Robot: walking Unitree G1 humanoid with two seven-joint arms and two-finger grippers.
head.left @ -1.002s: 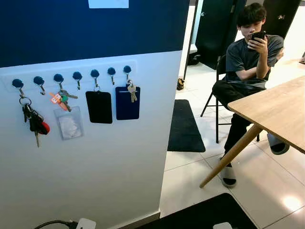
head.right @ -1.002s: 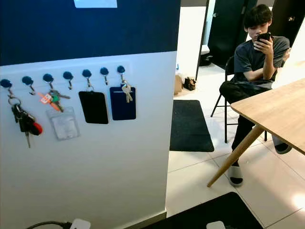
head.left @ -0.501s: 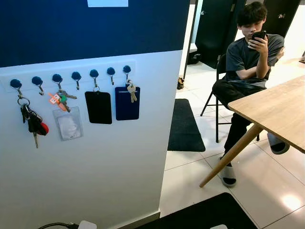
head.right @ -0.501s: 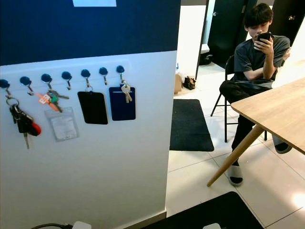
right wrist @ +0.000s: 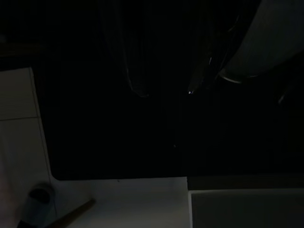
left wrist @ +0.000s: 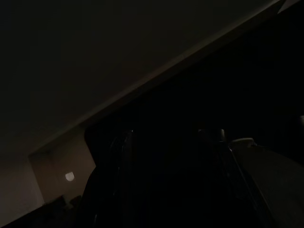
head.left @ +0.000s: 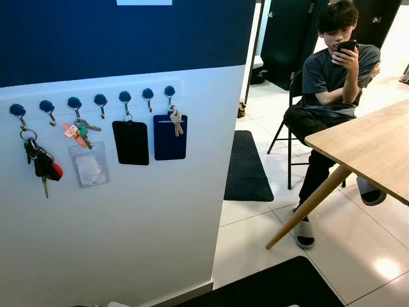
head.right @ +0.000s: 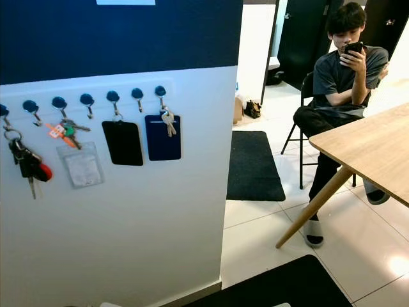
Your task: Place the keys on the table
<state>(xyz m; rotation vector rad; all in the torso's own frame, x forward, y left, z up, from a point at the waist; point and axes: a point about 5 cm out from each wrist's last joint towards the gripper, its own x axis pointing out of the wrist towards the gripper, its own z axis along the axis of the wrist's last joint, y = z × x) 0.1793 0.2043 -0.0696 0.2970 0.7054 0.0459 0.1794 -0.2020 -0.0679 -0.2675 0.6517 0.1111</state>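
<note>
Camera shifted slightly, keys (head.left: 39,164) hanging on wall hook, table (head.left: 377,148) right, hands' closure unclear.

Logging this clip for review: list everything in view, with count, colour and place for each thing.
Hooks: seven, blue, in a row on the white wall.
Keys: one bunch, dark with a red fob, on the leftmost hook.
Keys with tags: one bunch, orange and green tags, third hook.
Clear card holder: one, below those keys.
Black card holder: one, fifth hook.
Blue card holder: one, seventh hook, silver keys over it.
Table: one, light wood, at the right.
Floor mats: two, black, on white tiles.
Person: one, seated on a black chair behind the table, holding a phone.
Left gripper, right gripper: wrist views too dark to tell.
</note>
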